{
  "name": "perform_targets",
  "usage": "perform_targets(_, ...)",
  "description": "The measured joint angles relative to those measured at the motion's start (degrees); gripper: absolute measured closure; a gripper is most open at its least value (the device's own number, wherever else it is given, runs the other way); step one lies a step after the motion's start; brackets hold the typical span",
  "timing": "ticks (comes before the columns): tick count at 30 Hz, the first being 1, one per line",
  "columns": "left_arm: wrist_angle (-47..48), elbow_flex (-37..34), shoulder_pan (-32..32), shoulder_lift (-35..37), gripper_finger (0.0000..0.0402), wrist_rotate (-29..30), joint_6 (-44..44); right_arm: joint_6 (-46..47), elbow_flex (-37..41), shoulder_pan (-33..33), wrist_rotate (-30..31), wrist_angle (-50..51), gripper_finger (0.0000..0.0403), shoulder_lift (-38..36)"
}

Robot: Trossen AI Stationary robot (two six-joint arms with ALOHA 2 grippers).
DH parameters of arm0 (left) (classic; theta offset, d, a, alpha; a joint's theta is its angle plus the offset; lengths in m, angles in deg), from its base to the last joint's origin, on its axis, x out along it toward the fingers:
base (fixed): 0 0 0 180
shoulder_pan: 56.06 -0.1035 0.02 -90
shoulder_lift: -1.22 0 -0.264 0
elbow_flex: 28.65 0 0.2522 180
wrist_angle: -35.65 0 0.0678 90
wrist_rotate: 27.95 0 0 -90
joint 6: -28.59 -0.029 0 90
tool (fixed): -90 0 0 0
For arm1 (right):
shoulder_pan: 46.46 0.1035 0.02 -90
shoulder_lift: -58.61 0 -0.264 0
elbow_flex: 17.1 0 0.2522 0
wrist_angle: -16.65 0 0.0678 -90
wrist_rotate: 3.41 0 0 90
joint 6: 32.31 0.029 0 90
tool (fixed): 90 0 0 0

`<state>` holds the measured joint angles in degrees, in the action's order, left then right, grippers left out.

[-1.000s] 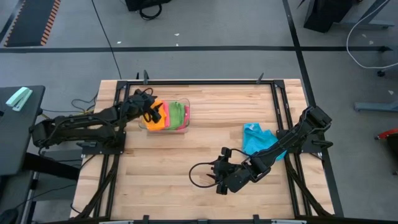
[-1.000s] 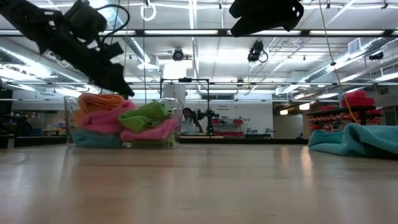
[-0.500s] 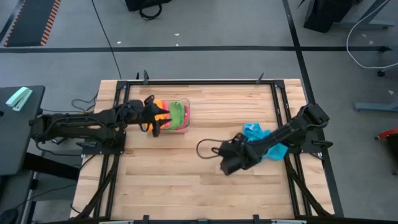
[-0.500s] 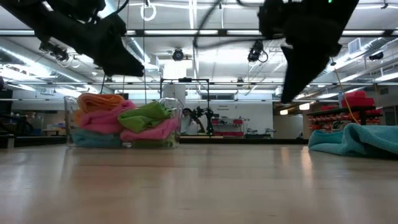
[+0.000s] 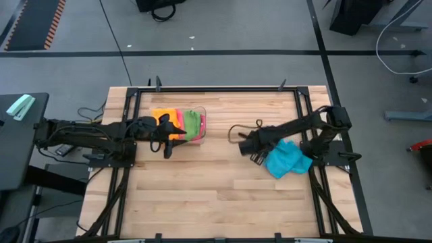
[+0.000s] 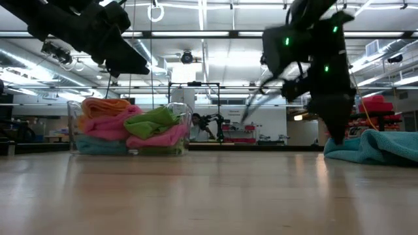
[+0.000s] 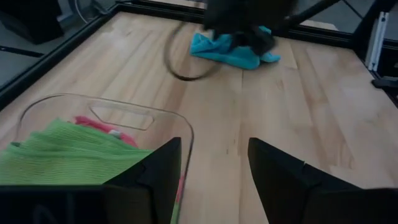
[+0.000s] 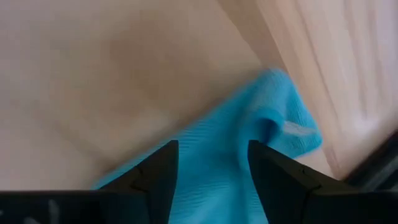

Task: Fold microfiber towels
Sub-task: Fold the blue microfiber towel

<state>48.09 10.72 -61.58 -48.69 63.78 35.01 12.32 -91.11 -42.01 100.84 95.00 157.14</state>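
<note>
A crumpled blue microfiber towel point(image 5: 289, 162) lies on the table at the right, also seen in the low view point(image 6: 375, 146). Orange, pink and green towels point(image 5: 181, 125) sit bunched in a clear plastic bin point(image 7: 106, 109). My right gripper point(image 8: 208, 180) is open and points steeply down over the blue towel's point(image 8: 249, 146) left edge; in the high view this gripper point(image 5: 258, 156) is beside the cloth. Whether it touches the cloth, I cannot tell. My left gripper point(image 7: 214, 180) is open and nearly level at the bin's near side point(image 5: 167, 148), holding nothing.
A black metal frame point(image 5: 216, 88) runs round the wooden table top. Bare wood point(image 5: 209, 189) lies between the bin and the blue towel and along the near half. A loop of black cable point(image 5: 237, 131) hangs from my right arm.
My right gripper has swung from the table's near middle toward the far right, tipping down over the blue towel's left edge. My left gripper has drawn back from above the bin toward the near edge and has turned to face the table's right.
</note>
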Motion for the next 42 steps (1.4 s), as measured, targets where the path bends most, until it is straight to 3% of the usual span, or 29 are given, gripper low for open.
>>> perform_targets(4,1.38,0.0,0.65,0.0,0.0212,0.01,-0.01,1.74,3.3,-4.64,-3.84,-0.1,0.0223,-0.21)
perform_targets(11,3.19,0.0,0.66,0.0,0.0213,0.11,-0.02,-1.66,3.84,-5.5,-4.08,-2.37,0.0265,-0.27)
perform_targets(18,3.23,0.0,0.66,0.0,0.0212,0.11,0.02,-5.46,3.84,-5.52,-4.09,-2.2,0.0389,-0.27)
perform_targets(25,2.97,0.0,1.55,0.0,0.0219,0.07,1.95,-7.15,1.76,-4.34,-3.98,-1.15,0.0395,-0.3)
perform_targets(33,1.31,0.0,6.11,0.0,0.0218,-5.43,0.72,-11.58,-9.64,0.98,-3.98,-4.35,0.0396,-0.32)
perform_targets(37,1.05,0.0,8.58,0.0,0.0218,-5.46,0.5,-15.96,-14.03,3.6,-7.58,-14.45,0.0396,-0.38)
perform_targets(42,1.05,0.0,10.48,0.0,0.0224,-5.5,1.89,-21.08,-13.82,7.43,-15.51,-33.52,0.0397,-0.41)
